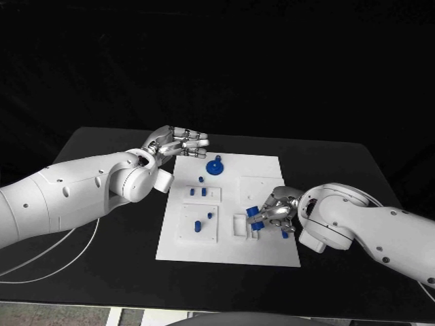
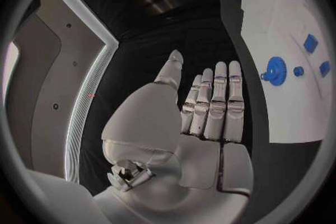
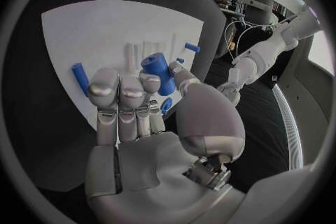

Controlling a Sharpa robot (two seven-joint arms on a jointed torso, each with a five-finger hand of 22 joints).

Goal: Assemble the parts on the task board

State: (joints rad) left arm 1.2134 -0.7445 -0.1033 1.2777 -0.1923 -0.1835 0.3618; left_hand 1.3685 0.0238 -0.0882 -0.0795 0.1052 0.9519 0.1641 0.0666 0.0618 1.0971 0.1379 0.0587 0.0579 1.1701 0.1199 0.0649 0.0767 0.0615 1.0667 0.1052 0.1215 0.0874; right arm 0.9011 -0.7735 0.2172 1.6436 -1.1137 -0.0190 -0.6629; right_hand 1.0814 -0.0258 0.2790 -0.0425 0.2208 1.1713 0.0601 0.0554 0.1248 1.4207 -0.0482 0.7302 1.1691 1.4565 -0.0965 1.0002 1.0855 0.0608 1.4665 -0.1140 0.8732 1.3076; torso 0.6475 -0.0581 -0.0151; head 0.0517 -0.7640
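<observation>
The white task board [image 1: 266, 170] lies in the middle of the black table. My right hand [image 1: 279, 214] hovers over the board's near right part and pinches a blue cylinder part [image 3: 159, 70] between thumb and fingertips. A blue peg [image 3: 80, 75] lies on the board on the near side of that hand. A blue gear [image 1: 215, 166] sits near the board's far edge. My left hand [image 1: 179, 144] hangs at the board's far left corner with its fingers straight and holds nothing; the left wrist view shows the gear [image 2: 274, 71] off to the side of its fingers [image 2: 217, 101].
Several small blue parts stand on the board's left half, among them one [image 1: 195, 192] in a raised white block and one [image 1: 197, 225] nearer me. A white open tray with compartments lies beside my right hand. Bare black table [image 1: 110, 258] surrounds the board.
</observation>
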